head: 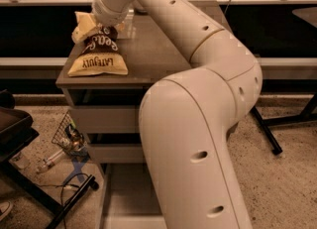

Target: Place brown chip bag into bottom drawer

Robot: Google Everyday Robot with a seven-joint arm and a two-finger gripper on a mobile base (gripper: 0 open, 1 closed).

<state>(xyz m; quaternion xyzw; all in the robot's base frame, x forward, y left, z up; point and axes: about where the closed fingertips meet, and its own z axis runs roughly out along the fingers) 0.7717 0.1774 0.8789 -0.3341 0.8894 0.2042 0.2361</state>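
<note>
The brown chip bag [100, 45] lies at the back left of the cabinet top [158, 49], its pale yellow "LATE JULY" end toward the front edge. My gripper [95, 23] is at the end of the long cream arm, down against the bag's upper yellow end; the wrist hides how it meets the bag. The bottom drawer [124, 199] is pulled out at floor level. Its flat grey floor shows on the left, and the arm's big lower link covers the rest.
Two upper drawers [101, 120] are shut. A clear container [127, 25] stands behind the bag. A wire basket of clutter [67, 135] and cables lie on the floor at left, beside a black stand [17, 129]. Black stand legs [267, 130] are at right.
</note>
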